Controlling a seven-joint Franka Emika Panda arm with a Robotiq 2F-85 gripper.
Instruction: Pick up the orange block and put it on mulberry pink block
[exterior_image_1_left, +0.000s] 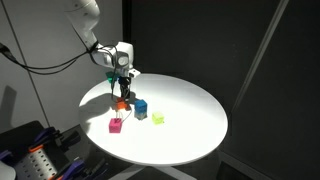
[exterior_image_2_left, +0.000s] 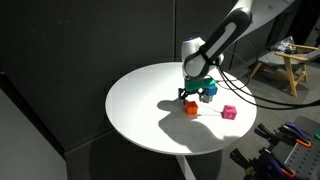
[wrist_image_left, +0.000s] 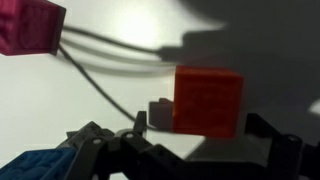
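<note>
The orange block (wrist_image_left: 208, 92) lies on the white round table (exterior_image_1_left: 190, 105). In the wrist view it sits between my two fingers with a gap on each side. My gripper (wrist_image_left: 198, 124) is open, just above and around the block, which also shows in both exterior views (exterior_image_1_left: 121, 104) (exterior_image_2_left: 190, 108) under the gripper (exterior_image_1_left: 122, 90) (exterior_image_2_left: 194, 92). The mulberry pink block (exterior_image_1_left: 117, 125) (exterior_image_2_left: 229, 112) lies apart from it nearer the table edge, and shows at the top left of the wrist view (wrist_image_left: 30, 28).
A blue block (exterior_image_1_left: 141, 107) (wrist_image_left: 35, 165) stands close beside the orange block. A yellow-green block (exterior_image_1_left: 158, 118) lies beyond it. Thin shadows of my cables (wrist_image_left: 100, 70) cross the table between the pink and orange blocks. Dark curtains surround the table.
</note>
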